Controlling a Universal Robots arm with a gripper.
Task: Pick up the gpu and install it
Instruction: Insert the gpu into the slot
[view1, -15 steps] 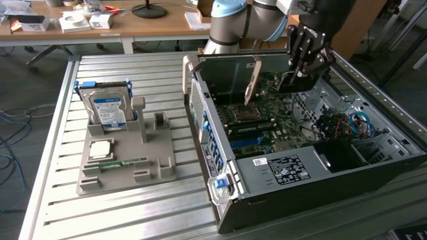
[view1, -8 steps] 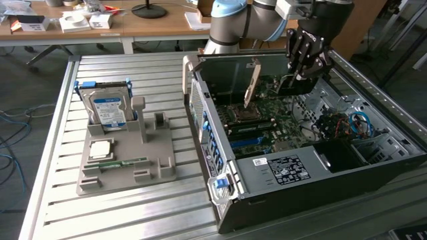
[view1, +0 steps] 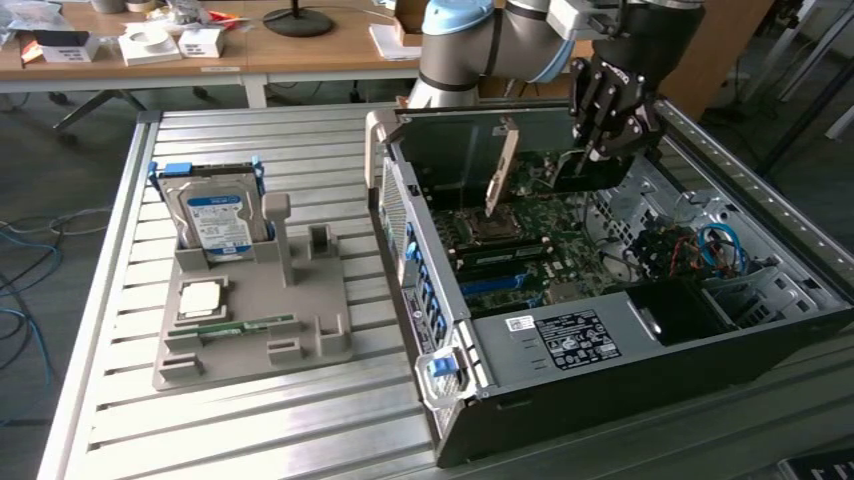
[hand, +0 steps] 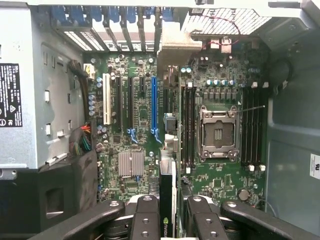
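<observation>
My gripper (view1: 595, 152) hangs inside the open computer case (view1: 441, 300), above the motherboard (view1: 534, 240). It is shut on the gpu (view1: 587, 176), a thin dark card held upright on edge. In the wrist view the gpu (hand: 167, 200) runs edge-on from between my fingers (hand: 145, 215) toward the rear slot openings. Its silvery end bracket (hand: 172, 47) is at that far end. The card hovers over the board between the blue expansion slot (hand: 154, 105) and the memory slots (hand: 187, 125), apart from both.
The CPU socket (hand: 219, 132) and a small heatsink (hand: 131, 164) lie on the board. The power supply (view1: 561, 340) and cable bundles (view1: 694, 250) crowd the case. On the exterior view's left, a grey fixture (view1: 307, 330) carries a hard drive (view1: 216, 218), a processor (view1: 200, 297) and a memory stick (view1: 247, 325).
</observation>
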